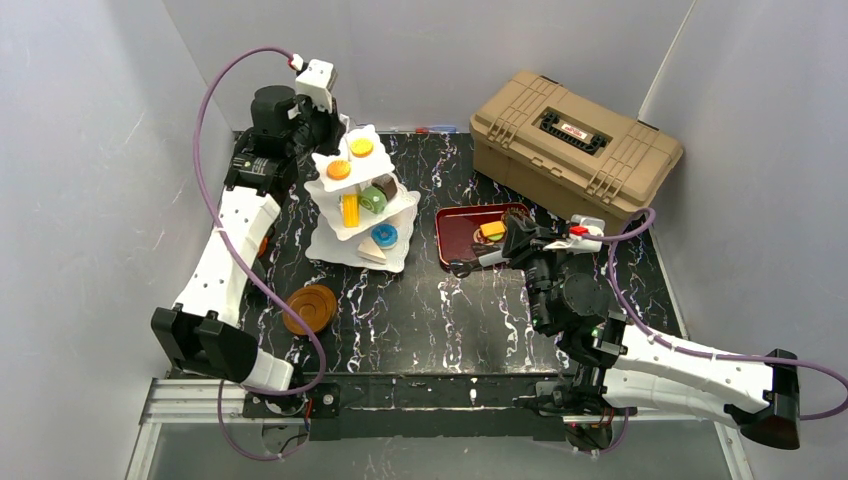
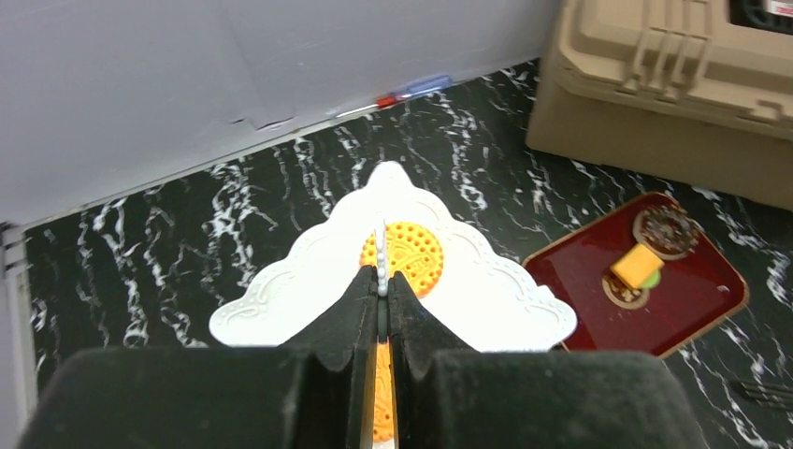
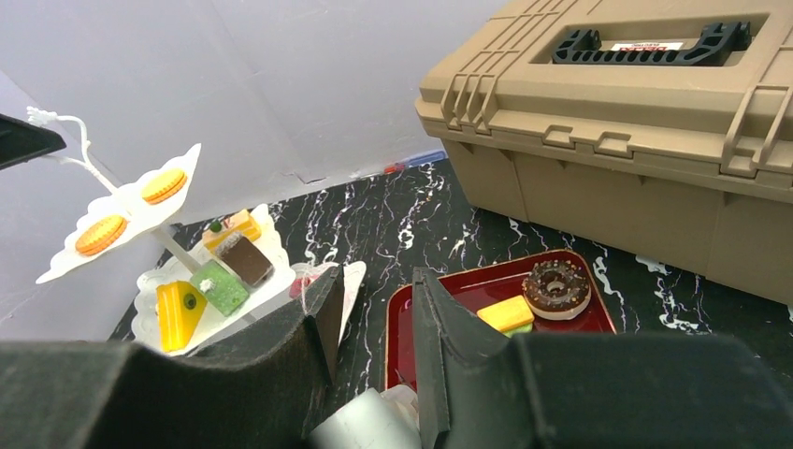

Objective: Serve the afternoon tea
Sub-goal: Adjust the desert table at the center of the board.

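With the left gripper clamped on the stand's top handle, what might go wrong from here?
1. The left gripper pinches only the thin white handle of the three-tier stand; the stand could twist or slip in that grip if lifted.
2. In the right wrist view the top plate looks tilted, so the orange cookies may slide off.
3. The yellow wedge sits near a lower tier's edge and might drop with a jolt.

There is one stand with three tiers. Two orange cookies lie on the top tier. One red tray holds one chocolate donut and one yellow block. Also one toolbox and one pair of tongs.
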`<action>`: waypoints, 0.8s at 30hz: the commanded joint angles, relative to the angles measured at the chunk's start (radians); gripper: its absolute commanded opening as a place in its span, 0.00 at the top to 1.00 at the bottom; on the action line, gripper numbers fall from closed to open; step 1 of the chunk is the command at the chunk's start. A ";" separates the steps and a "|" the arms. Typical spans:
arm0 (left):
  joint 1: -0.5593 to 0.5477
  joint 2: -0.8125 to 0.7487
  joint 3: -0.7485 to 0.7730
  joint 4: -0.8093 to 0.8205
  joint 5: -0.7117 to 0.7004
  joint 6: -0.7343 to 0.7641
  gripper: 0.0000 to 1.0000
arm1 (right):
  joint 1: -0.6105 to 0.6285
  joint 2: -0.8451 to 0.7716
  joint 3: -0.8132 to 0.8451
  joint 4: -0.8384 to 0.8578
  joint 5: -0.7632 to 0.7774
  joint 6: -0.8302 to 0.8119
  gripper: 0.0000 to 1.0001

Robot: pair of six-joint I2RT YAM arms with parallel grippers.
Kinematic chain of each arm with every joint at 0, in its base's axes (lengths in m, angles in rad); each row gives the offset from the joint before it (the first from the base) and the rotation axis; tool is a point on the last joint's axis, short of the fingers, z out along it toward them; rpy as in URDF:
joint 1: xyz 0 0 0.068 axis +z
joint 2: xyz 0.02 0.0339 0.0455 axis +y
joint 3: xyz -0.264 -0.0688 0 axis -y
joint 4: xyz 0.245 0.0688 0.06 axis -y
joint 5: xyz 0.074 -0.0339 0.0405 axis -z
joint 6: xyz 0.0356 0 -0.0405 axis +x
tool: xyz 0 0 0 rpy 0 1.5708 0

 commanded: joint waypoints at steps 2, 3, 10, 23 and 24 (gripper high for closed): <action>-0.049 -0.026 0.049 0.118 -0.305 -0.075 1.00 | -0.003 -0.004 0.003 0.044 0.019 0.012 0.99; -0.065 -0.031 0.050 0.145 -0.364 -0.102 1.00 | -0.003 -0.004 0.004 0.044 0.018 0.012 0.99; -0.172 0.041 0.220 0.070 -0.586 -0.184 1.00 | -0.003 -0.009 0.002 0.039 0.020 0.012 0.99; -0.281 0.094 0.185 0.083 -0.779 -0.231 0.92 | -0.006 -0.035 0.002 0.017 0.033 -0.007 0.99; -0.281 0.096 0.179 0.080 -0.781 -0.239 0.91 | -0.007 -0.036 0.002 0.013 0.034 -0.007 0.99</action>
